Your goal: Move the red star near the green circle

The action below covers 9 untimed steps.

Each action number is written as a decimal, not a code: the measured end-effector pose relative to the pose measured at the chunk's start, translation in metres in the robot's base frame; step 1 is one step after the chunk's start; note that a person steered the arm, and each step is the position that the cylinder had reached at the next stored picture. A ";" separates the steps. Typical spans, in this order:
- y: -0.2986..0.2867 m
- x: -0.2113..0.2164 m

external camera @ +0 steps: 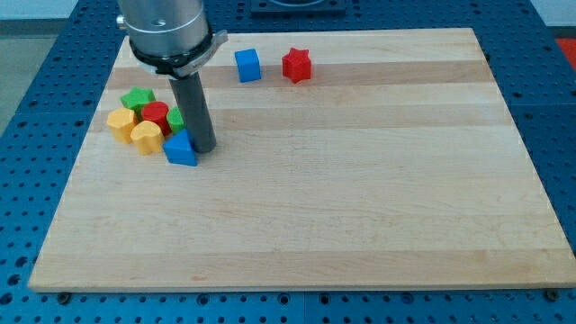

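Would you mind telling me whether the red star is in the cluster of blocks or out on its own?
Out on its own: the red star sits near the view's top, beside only the blue cube.

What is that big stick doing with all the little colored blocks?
That stick is a robot arm's rod, and it pushes blocks around the wooden board. Its job is to bring the red star close to the green circle. Right now my tip sits by the blue triangle block, beside a pile at the view's left: a green star, a red block and two yellow blocks. The red star waits far off at the view's top, next to a blue cube.
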State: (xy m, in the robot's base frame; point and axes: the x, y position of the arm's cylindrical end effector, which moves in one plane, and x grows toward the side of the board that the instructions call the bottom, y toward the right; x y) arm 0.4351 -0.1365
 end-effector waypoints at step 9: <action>0.150 -0.172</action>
State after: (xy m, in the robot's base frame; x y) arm 0.2627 0.0139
